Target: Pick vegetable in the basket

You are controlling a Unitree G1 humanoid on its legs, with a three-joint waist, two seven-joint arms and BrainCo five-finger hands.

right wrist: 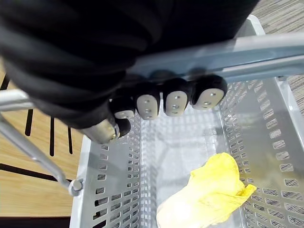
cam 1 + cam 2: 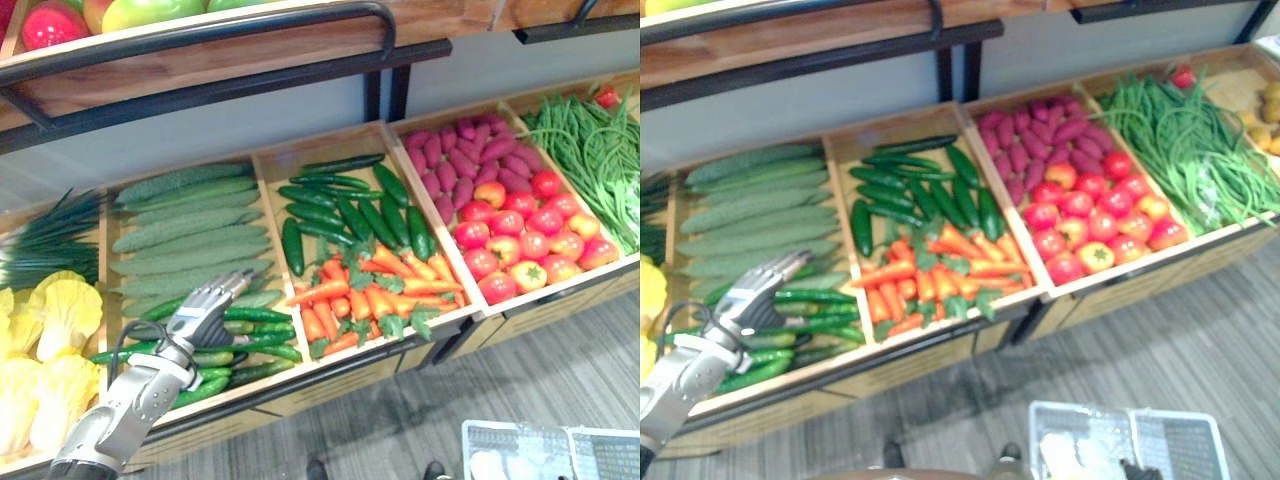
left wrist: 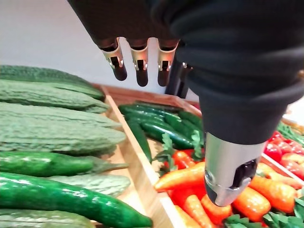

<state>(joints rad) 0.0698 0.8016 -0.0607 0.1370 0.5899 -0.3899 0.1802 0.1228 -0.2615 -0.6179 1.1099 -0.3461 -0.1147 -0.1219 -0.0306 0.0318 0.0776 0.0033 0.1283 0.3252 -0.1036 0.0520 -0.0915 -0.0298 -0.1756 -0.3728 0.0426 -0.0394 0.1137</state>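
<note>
Many cucumbers (image 2: 257, 334) below left hand (image 2: 205, 312); right hand (image 1: 175, 101) clasps basket handle (image 1: 266, 48).

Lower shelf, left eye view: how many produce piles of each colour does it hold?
Green: 5 (green onions, bitter gourds, front cucumbers, middle cucumbers, green beans)
Yellow: 1 (cabbages)
Orange: 1 (carrots)
Purple: 1 (sweet potatoes)
Red: 1 (tomatoes)
Total: 9 piles; the lone red piece behind the beans is not counted.
</note>
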